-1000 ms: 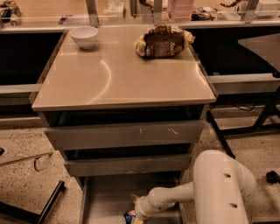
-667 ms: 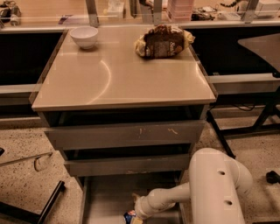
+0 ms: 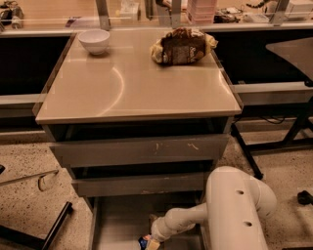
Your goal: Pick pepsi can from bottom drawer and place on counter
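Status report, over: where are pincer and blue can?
Pincer low inside the shallow grey bottom drawer, at the small blue metal pepsi can. Can not yet on glossy beige counter. Brown snack bag, white bowl at counter's rear.

Speckled floor (image 3: 24, 161) under warm light, black-legged table (image 3: 293, 51) at right, cluttered bench (image 3: 49, 10) behind; gripper (image 3: 149, 241) low in bottom drawer (image 3: 122, 219)

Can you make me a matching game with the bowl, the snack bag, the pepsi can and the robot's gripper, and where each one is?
Things:
1. white bowl
2. brown snack bag
3. pepsi can
4. gripper

Places:
A. on the counter, back right
B. at the end of the white arm, right next to the pepsi can
C. on the counter, back left
D. on the floor of the bottom drawer

Pairs: 1-C, 2-A, 3-D, 4-B.
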You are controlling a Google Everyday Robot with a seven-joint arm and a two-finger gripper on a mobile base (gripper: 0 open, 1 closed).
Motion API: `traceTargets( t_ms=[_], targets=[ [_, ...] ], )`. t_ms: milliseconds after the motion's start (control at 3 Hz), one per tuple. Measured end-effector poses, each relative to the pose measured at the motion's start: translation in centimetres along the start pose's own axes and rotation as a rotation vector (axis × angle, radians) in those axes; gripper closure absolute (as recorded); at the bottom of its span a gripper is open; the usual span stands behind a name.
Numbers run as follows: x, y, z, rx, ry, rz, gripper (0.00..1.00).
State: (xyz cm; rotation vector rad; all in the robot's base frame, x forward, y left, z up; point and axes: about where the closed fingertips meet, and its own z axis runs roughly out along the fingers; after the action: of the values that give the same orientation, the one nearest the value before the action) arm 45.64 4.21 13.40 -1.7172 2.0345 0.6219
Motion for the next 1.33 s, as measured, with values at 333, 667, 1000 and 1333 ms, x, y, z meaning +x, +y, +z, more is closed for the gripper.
traceTargets(
  t_ms=[333, 667, 1000, 1333],
  targets=[
    [0.73, -0.46, 0.62, -0.014, 0.006, 0.019, 0.00],
    [0.75, -0.54, 0.64, -0.015, 0.006, 0.019, 0.17],
    [0.75, -0.54, 0.65, -0.015, 0.006, 0.019, 0.41],
    [0.59, -0.17, 0.27, -0.020, 0.011, 0.023, 0.64]
  ],
)
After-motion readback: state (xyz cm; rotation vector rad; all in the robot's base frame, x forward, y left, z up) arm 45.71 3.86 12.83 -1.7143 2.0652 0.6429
